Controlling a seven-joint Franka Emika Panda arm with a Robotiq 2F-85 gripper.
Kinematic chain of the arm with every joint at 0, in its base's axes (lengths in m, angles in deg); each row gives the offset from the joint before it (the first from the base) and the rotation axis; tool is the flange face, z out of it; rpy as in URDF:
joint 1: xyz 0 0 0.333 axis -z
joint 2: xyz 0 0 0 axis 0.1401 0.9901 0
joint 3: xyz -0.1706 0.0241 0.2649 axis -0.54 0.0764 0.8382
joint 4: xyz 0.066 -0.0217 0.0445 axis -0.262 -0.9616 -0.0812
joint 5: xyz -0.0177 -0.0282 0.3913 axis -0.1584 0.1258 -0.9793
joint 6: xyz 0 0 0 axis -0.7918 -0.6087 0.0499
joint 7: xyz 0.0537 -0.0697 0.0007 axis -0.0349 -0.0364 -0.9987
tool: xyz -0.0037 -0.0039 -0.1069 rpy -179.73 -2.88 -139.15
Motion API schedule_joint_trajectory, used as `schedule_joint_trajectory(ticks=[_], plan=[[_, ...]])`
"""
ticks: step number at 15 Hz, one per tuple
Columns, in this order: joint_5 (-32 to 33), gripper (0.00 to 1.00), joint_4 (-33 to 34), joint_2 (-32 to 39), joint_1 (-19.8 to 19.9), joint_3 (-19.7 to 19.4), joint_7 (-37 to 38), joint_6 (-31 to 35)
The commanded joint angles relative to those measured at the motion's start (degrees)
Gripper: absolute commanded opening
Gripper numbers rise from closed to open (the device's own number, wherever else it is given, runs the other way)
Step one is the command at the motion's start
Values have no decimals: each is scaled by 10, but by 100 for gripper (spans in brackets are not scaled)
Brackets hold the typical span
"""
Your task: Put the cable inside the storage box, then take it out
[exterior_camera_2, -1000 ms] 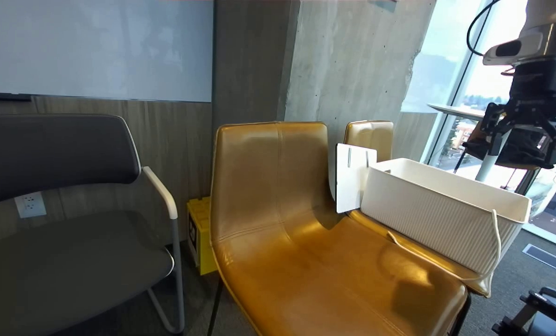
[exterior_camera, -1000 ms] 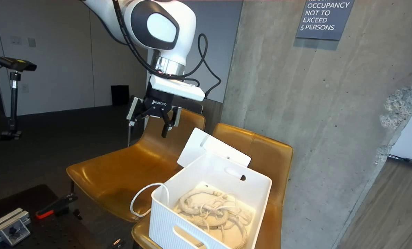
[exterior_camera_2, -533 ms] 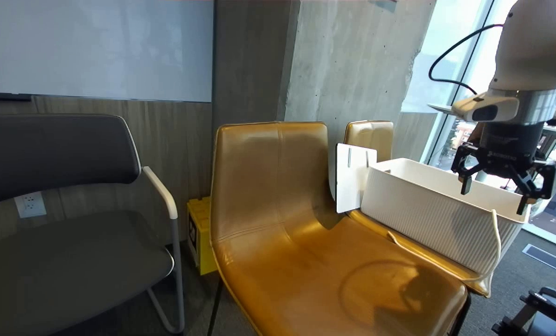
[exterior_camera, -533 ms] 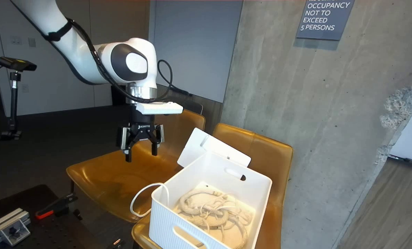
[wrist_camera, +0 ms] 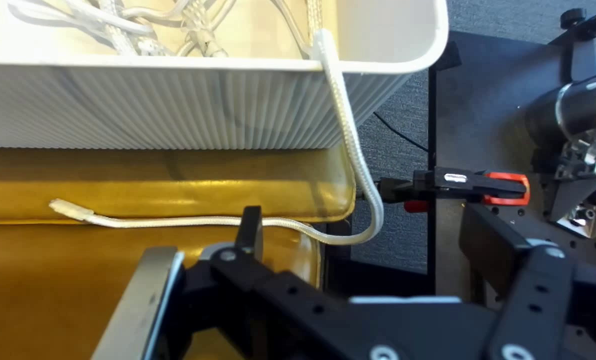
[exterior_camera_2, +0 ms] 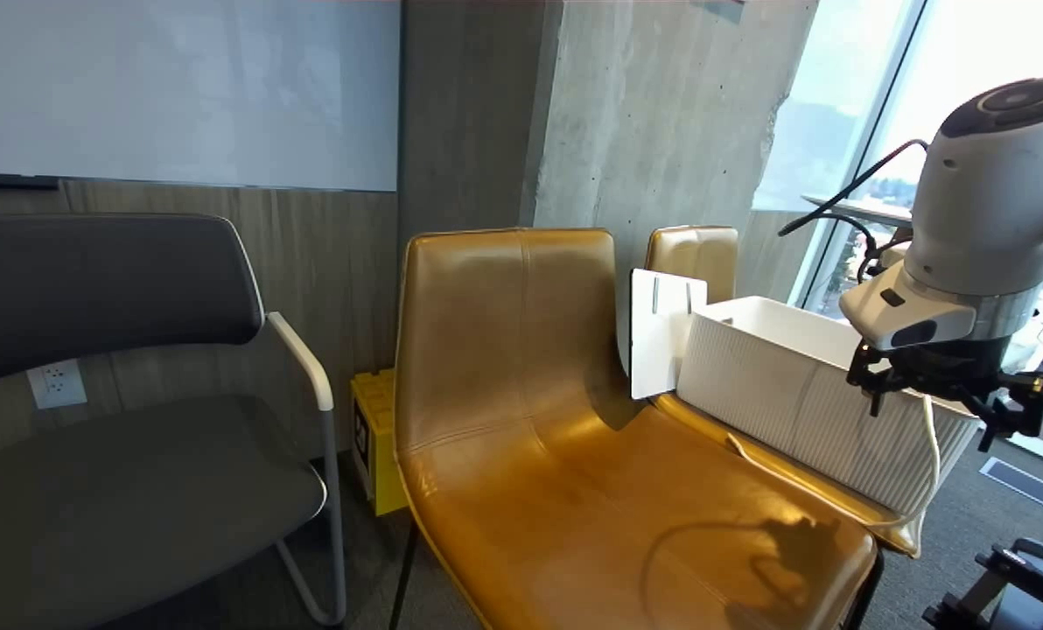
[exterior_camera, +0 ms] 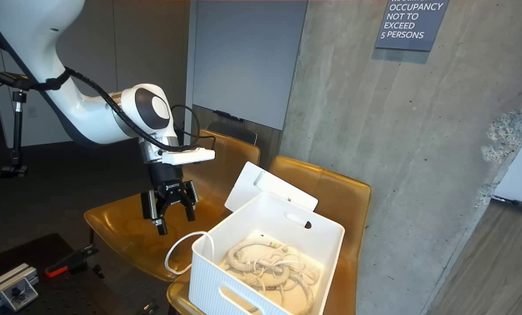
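My tool (exterior_camera: pixel 177 224) hangs released, jaws spread wide, near the ribbed white plastic storage box (wrist_camera: pixel 178 107). The braided cream cable (wrist_camera: pixel 346 117) lies in loose loops inside, bends over the smooth rim and curves past the rounded edges of 2 glossy tan chairs (exterior_camera: pixel 125 214), its tip outside the box. Textured grey carpet (wrist_camera: pixel 403 230) opens between those edges and the dark table (wrist_camera: pixel 478 130).
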Motion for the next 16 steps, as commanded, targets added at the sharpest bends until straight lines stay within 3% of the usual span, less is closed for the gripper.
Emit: schedule_joint_trajectory(ticks=[1, 6, 7, 9, 16], plan=[[42, 100, 0, 8, 4, 0, 9, -12], [68, 97, 10, 35, 19, -9, 8, -6], [68, 74, 12, 40, 21, -9, 8, -4], [67, 71, 19, 51, 25, -9, 10, -4], [27, 18, 64, 77, 30, -2, -2, -22]])
